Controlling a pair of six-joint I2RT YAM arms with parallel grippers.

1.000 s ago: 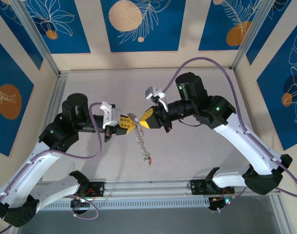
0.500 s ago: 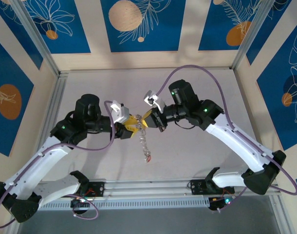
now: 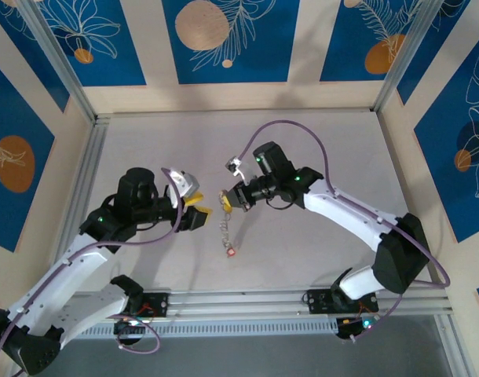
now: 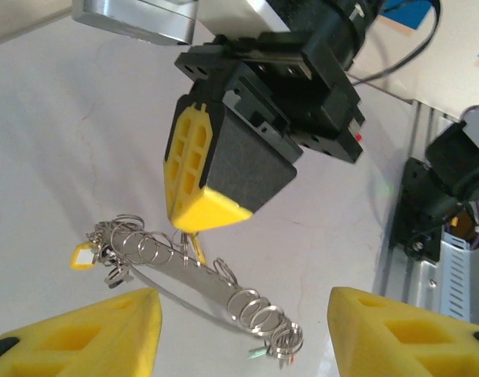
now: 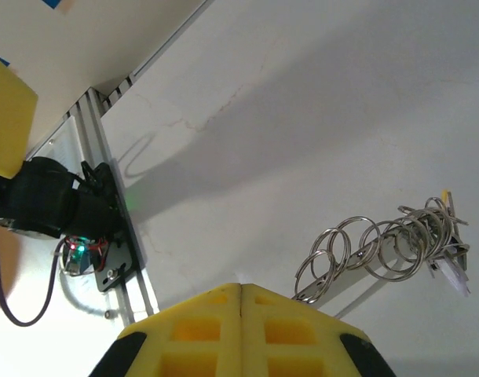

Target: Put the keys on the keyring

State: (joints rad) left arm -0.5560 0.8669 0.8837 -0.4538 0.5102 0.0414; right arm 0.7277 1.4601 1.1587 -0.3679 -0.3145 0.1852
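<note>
Open pale tabletop [image 3: 318, 133], left end effector [image 4: 243, 322] apart, right end effector [image 5: 241, 302] clamped on keyring [image 4: 194, 275].

Glossy metal keyring [image 4: 184, 275], matt white table [image 4: 82, 141]

Nothing readable is showing anywhere right now: no words, numbers or brand marks. The yellow tag [image 4: 83, 256] hanging among the keys [image 4: 112, 253] is coming through too small and blurred for any writing to be made out.
</note>
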